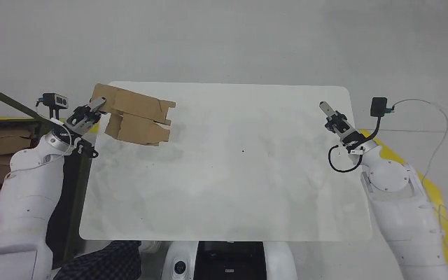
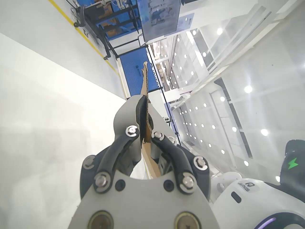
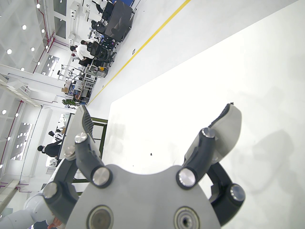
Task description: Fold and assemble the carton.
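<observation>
Left end effector (image 2: 144, 110) pinches flattened carton (image 1: 136, 115) by one edge; board runs straight ahead of it, over corner of surface (image 1: 231, 182). Right end effector (image 3: 156, 114) spread, empty, well apart. We hold pinch firm, set carton flat, then bring right end effector across to open panels.

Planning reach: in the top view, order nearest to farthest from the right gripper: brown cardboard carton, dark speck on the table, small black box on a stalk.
1. small black box, close by the right gripper, right edge.
2. dark speck, mid-table.
3. brown cardboard carton, far left.
</observation>
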You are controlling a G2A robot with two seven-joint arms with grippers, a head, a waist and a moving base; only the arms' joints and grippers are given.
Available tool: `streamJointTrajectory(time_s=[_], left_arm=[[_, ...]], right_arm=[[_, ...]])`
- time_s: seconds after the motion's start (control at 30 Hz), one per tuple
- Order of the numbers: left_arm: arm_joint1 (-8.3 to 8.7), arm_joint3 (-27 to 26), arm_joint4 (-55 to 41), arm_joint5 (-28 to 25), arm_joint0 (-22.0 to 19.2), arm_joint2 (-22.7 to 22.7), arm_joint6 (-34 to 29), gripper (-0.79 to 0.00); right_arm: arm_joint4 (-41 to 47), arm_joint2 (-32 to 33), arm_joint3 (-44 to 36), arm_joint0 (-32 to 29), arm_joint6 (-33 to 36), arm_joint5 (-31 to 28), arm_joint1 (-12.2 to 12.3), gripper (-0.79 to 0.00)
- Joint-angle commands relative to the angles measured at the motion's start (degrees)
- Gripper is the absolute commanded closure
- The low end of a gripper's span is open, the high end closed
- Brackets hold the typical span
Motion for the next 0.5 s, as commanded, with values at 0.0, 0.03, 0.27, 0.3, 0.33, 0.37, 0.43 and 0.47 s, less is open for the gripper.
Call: streamJointTrajectory(time_s=[0.0, 0.03, 0.27, 0.3, 0.33, 0.37, 0.43, 0.47], left_arm=[[-0.45, -0.6, 0.0, 0.0, -0.4, 1.4, 0.0, 0.0], [-0.67, -0.8, 0.1, -0.1, -0.6, 2.0, 0.1, 0.0], [-2.3, -1.9, 1.9, -0.4, -2.4, 6.9, 0.5, 0.0], [-2.59, -2.0, 2.3, -0.5, -2.8, 7.8, 0.5, 0.0], [-2.9, -2.2, 2.6, -0.5, -3.1, 8.7, 0.5, 0.0], [-3.23, -2.4, 2.9, -0.4, -3.5, 9.6, 0.7, 0.0], [-3.91, -2.8, 3.8, -0.2, -4.2, 11.5, 1.2, 0.0], [-4.27, -3.0, 4.3, 0.0, -4.6, 12.6, 1.6, 0.0]], right_arm=[[0.0, 0.0, 0.0, 0.0, 0.0, 0.0, 0.0, -0.785], [0.0, 0.0, 0.0, 0.0, 0.0, 0.0, 0.0, -0.785], [0.0, 0.0, 0.0, 0.0, 0.0, 0.0, 0.0, -0.785], [0.0, 0.0, 0.0, 0.0, 0.0, 0.0, 0.0, -0.785], [0.0, 0.0, 0.0, 0.0, 0.0, 0.0, 0.0, -0.785], [0.0, 0.0, 0.0, 0.0, 0.0, 0.0, 0.0, -0.785], [0.0, 0.0, 0.0, 0.0, 0.0, 0.0, 0.0, -0.785], [0.0, 0.0, 0.0, 0.0, 0.0, 0.0, 0.0, -0.785]])
